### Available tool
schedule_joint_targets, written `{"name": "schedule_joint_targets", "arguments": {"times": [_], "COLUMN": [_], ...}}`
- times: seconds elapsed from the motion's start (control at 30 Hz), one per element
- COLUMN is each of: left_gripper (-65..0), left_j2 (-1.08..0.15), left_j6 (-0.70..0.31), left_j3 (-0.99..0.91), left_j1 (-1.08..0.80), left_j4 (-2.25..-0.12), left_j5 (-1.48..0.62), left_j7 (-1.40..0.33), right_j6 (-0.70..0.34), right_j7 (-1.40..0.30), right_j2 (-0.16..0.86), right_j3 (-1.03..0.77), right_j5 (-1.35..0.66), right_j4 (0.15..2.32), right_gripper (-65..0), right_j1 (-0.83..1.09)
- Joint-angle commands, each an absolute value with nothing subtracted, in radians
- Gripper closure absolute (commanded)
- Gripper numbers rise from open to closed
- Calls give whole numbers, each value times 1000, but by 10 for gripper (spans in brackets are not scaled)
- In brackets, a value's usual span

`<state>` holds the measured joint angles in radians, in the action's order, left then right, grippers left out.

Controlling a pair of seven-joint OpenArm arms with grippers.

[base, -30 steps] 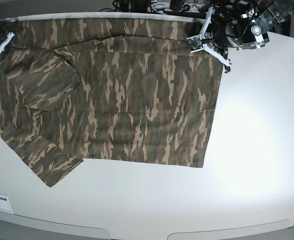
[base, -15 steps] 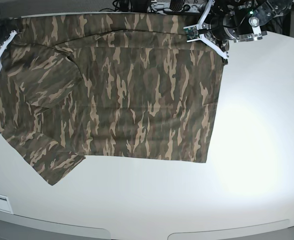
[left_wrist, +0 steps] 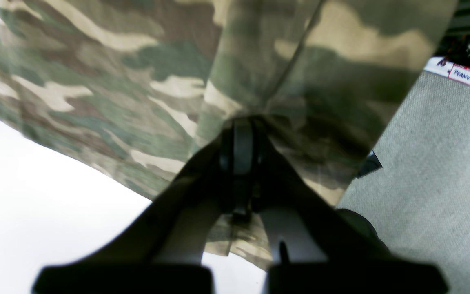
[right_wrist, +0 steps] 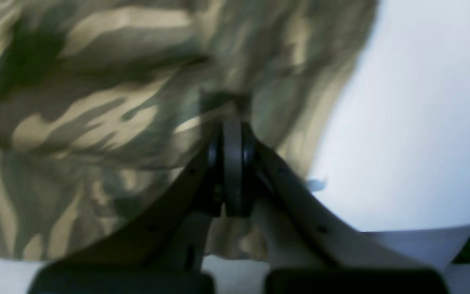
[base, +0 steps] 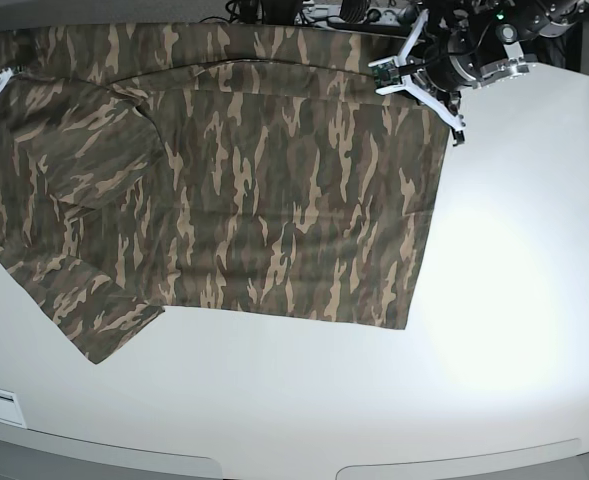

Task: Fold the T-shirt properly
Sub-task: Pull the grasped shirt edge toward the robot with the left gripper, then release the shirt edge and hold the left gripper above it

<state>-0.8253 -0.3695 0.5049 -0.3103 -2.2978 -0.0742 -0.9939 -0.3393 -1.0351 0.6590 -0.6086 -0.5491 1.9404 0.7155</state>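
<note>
**Both grippers pinching the shirt's far edge**

I'm holding the camouflage-print cloth T-shirt [base: 244,190] in olive, brown and tan, which is lying spread across the white tabletop [base: 494,300], its far edge at the table's back rim. My left gripper [left_wrist: 237,163] is clamped fully closed on a bunch of fabric at the shirt's far corner, toward the table's back edge. My right gripper [right_wrist: 231,163] is likewise closed tight on cloth at the opposite far corner. Gripping both far corners is probably so I can carry that edge evenly for a fold. One sleeve is sticking out at the near corner.
</note>
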Motion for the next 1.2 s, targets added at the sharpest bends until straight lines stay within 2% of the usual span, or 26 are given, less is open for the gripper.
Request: {"name": "schedule_joint_targets", "arguments": {"times": [0.0,0.2,0.27,0.33,0.5,0.67,0.83,1.17], "left_gripper": [0,0,0,0,0,0,0,0], "left_j2": [-837,-837,-842,-868,-946,-1001,-1003,-1003], "left_j6": [-361,-353,-388,-443,-435,-487,-526,-527], "left_j3": [501,501,501,501,501,501,501,501], "left_j1": [-310,-310,-311,-320,-341,-341,-340,-340], "left_j4": [-2332,-2356,-2356,-2356,-2356,-2356,-2353,-2262], "left_j5": [-75,-27,-28,-31,8,-20,-34,72], "left_j7": [-984,-957,-964,-969,-970,-965,-958,-830], "right_j6": [-331,-309,-309,-310,-309,-287,-287,-287], "right_j7": [-1021,-1005,-1005,-1006,-1005,-987,-987,-987], "right_j2": [679,679,679,679,679,679,679,678], "right_j3": [-636,-670,-670,-670,-670,-670,-670,-670], "right_j5": [-546,-546,-546,-546,-546,-545,-545,-546], "right_j4": [1959,1960,1960,1960,1960,1960,1960,1960], "right_gripper": [0,0,0,0,0,0,0,0], "right_j1": [717,718,718,718,717,718,718,718]}}
